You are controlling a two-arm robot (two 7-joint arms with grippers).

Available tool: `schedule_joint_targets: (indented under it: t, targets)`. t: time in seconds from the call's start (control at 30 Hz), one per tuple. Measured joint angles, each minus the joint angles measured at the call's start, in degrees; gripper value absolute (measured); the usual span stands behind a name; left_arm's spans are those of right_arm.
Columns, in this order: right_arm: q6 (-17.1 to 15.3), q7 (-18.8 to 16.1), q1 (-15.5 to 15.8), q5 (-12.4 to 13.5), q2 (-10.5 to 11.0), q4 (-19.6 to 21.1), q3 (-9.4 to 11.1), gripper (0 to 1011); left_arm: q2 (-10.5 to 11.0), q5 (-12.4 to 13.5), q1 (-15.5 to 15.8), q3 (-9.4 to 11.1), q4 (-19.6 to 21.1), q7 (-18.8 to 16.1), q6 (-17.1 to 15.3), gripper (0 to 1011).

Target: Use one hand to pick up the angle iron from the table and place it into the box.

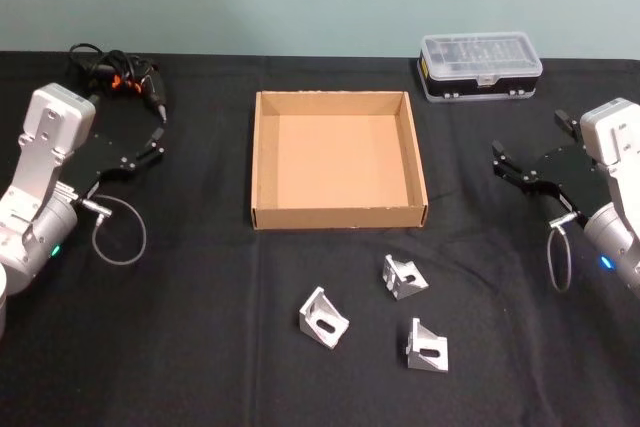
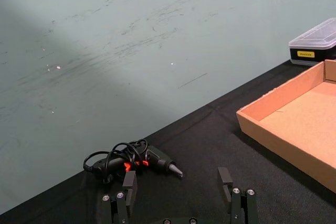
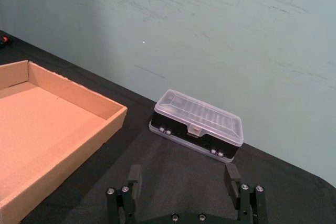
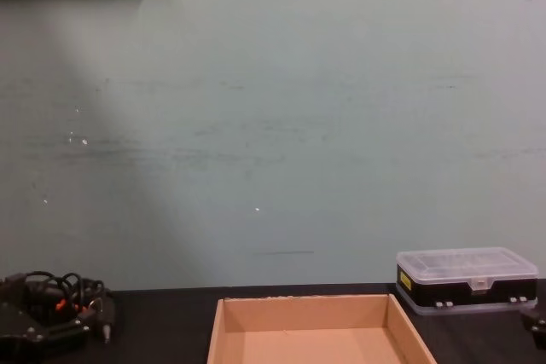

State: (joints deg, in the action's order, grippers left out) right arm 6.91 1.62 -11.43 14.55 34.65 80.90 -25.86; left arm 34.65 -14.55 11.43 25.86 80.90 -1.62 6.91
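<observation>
Right, head view: nothing is picked up yet, so the step looks like the start, before any reach. One box sits mid-table, empty. At its 6 o'clock lie three angle irons, apart from each other: left angle iron, middle angle iron, right angle iron. Two grippers: left gripper hangs at the box's 9 o'clock, jaws spread, empty; right gripper is at 3 o'clock, same. One plastic case at 1 o'clock, one corded hot glue gun at 10 o'clock.

Left wrist view: the fingers are parted and hold nothing, with the glue gun and a box corner beyond.

Right wrist view: the fingers are wide apart, with the case and box ahead.

Chest view: box, case and glue gun by the wall.

Next move, I'd judge: one arm swings to 6 o'clock, drops over a single angle iron and closes on a flange.
</observation>
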Motion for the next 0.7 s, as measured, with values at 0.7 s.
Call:
schedule_joint_targets:
  t: [0.7]
  targets:
    - [0.0, 0.0, 0.0, 0.0, 0.0, 0.0, 0.0, 1003, 0.0, 0.0, 0.0, 0.0, 0.0, 0.0, 0.0, 1000]
